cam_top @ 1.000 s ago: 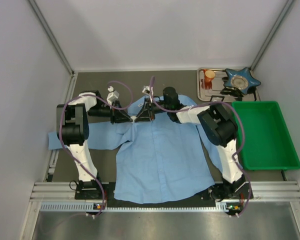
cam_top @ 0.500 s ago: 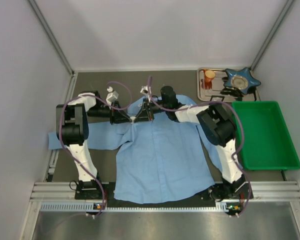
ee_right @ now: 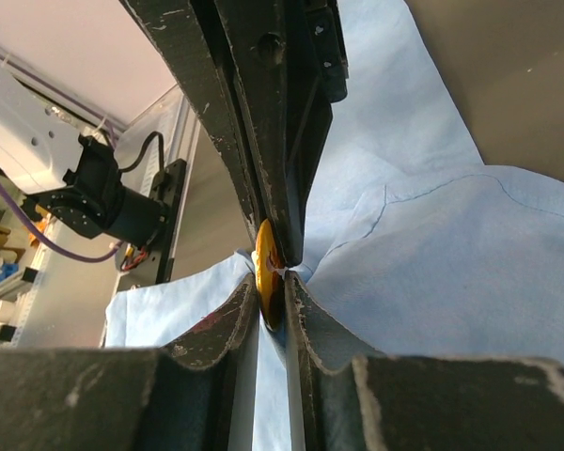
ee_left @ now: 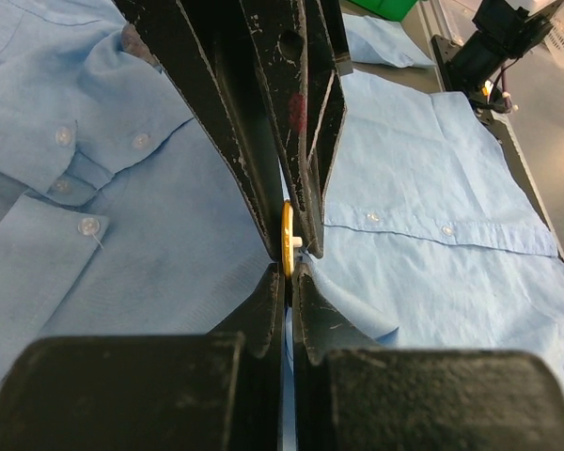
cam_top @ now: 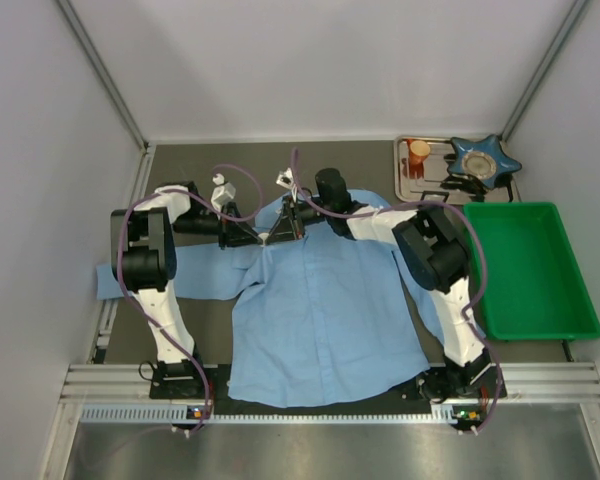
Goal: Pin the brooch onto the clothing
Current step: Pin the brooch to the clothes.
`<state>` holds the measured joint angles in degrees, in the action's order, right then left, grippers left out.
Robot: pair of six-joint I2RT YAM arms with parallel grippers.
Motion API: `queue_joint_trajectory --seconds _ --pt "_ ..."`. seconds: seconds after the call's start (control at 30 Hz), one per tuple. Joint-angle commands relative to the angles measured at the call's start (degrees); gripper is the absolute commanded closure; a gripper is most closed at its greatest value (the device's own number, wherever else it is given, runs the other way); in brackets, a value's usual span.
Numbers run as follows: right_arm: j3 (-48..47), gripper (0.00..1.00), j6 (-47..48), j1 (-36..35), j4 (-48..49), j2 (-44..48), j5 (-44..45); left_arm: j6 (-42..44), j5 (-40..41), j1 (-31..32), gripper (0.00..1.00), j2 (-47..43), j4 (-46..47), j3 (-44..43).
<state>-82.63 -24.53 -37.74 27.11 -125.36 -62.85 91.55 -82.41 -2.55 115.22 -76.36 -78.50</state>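
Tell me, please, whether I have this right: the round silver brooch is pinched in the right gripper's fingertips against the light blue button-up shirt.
Not quite: the round brooch is gold, not silver. The right wrist view shows it pinched in the right gripper fingertips against the light blue button-up shirt, as you said.

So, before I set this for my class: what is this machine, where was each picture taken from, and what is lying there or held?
It is two robot arms bolted to a table's near edge. One picture looks down from above; the other two come from cameras on the wrists, so each shows its own black fingers up close. A light blue shirt lies spread on the dark table, a green tray beside it. The right gripper is closed on a gold brooch; the left gripper is shut, apparently pinching the same brooch.
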Motion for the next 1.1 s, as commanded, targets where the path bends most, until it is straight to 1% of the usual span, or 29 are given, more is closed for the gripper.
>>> queue_joint_trajectory --seconds 0.0,0.3,0.47,0.6,0.67,0.77,0.83,0.9,0.97,1.07 --pt "-3.7 0.86 -0.9 -2.0 -0.7 -0.8 4.4 2.7 -2.4 0.8 1.0 -3.2 -10.0 0.5" --pt "-3.9 0.82 -4.2 -2.1 -0.6 -0.9 6.9 2.9 -2.6 1.0 1.0 -3.2 -10.0 0.6" --pt "-4.2 0.82 -4.3 -2.1 -1.1 -1.2 7.2 2.9 -2.7 1.0 1.0 -3.2 -10.0 0.5" --pt "-4.8 0.82 -3.6 -2.3 -3.3 -1.3 8.4 3.1 -2.8 0.9 1.0 -3.3 -10.0 0.4" --pt "-5.8 0.83 -3.2 -2.6 -7.5 -1.2 11.3 3.1 -2.9 0.9 1.0 -3.3 -10.0 0.5" --pt "-6.8 0.87 -3.4 -2.7 -12.7 -1.1 15.7 3.1 -3.0 0.9 1.0 -3.7 -10.0 0.5" --pt "-6.8 0.88 -3.2 -2.7 -14.6 -0.8 18.7 3.2 -3.0 0.9 1.0 -3.8 -10.0 0.7" --pt "-7.0 0.89 -3.9 -2.6 -17.0 -0.6 19.9 3.4 -2.9 1.0 1.0 -4.0 -10.0 0.8" --pt "-7.2 0.92 -4.8 -2.6 -19.5 -0.3 22.5 3.5 -2.9 1.0 1.0 -4.2 -10.0 1.0" --pt "-6.4 0.92 -6.2 -2.4 -20.3 0.5 25.6 3.5 -2.9 0.9 1.0 -4.6 -10.0 1.0"
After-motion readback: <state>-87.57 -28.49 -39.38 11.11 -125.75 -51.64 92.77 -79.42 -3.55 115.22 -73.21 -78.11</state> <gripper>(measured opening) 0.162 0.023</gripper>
